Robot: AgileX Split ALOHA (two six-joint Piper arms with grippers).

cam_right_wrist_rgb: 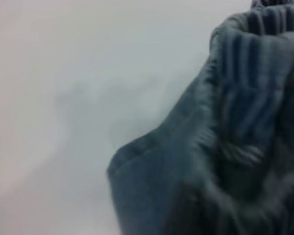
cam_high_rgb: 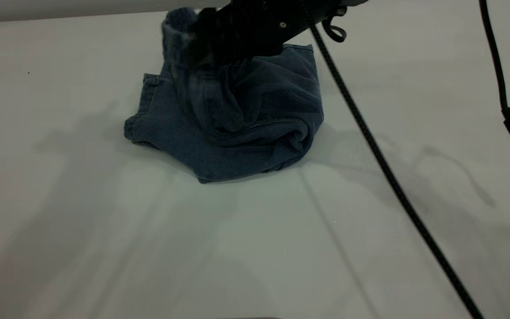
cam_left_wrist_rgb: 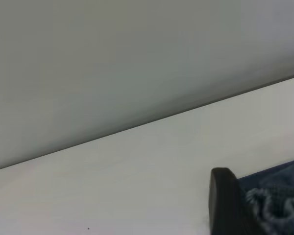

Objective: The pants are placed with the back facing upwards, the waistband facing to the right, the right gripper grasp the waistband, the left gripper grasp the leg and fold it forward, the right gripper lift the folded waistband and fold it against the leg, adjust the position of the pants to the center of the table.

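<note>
Now the right gripper (cam_high_rgb: 210, 48) is opening at the jeans' waistband (cam_high_rgb: 179, 26), letting it go over the legs on the table (cam_high_rgb: 104, 221). The left gripper (cam_left_wrist_rgb: 230, 205) is half open, but I cannot tell whether it is holding anything or how high it is.

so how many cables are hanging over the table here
2. A thick braided black cable runs diagonally from top centre to bottom right; a thinner black cable with a plug dangles at the upper right. Others may be hidden.

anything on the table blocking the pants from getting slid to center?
Nothing visible does. The pants lie bunched toward the far side of the table, part raised beside the right gripper. The surface on the near side of them is bare; only a black cable hangs at their right.
</note>
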